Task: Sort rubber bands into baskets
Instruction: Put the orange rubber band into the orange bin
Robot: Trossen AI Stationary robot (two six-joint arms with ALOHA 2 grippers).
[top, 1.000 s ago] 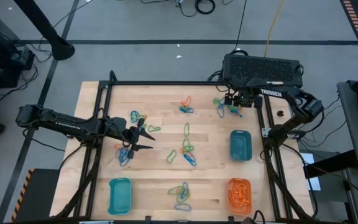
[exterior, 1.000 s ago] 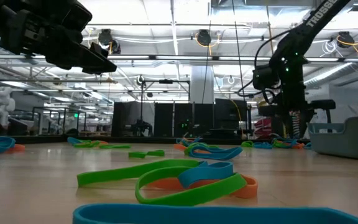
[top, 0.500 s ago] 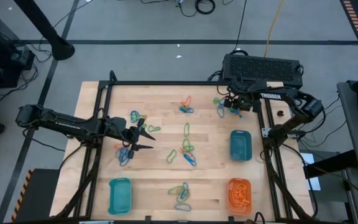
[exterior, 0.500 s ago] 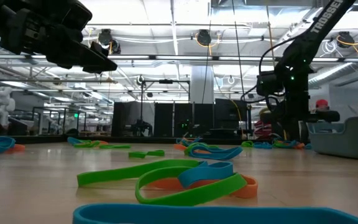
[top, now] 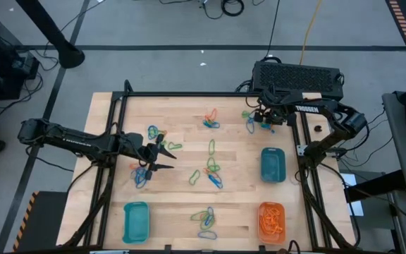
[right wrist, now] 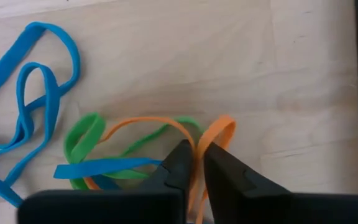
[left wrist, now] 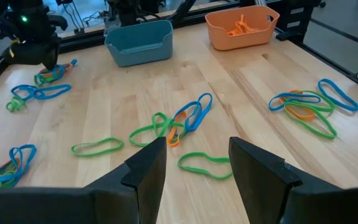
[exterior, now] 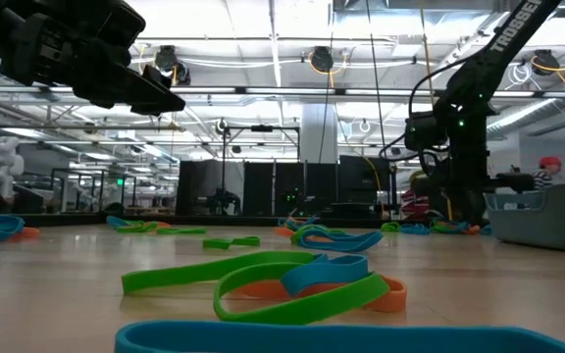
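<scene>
We see the orange basket (top: 272, 220) at 5 o'clock on the table holding orange rubber bands (top: 271, 223); the teal basket (top: 273, 165) at 3 o'clock and the teal basket (top: 136, 221) at 7 o'clock show nothing inside. At 1 o'clock the right gripper (right wrist: 194, 163) pinches an orange band (right wrist: 211, 144) nearly closed. The left gripper (left wrist: 196, 163) hovers half open at 9 o'clock, holding nothing

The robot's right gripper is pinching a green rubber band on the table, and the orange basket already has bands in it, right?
Not quite. The right gripper is pinching an orange rubber band, not a green one, as the right wrist view shows. The orange basket does already hold bands.
</scene>
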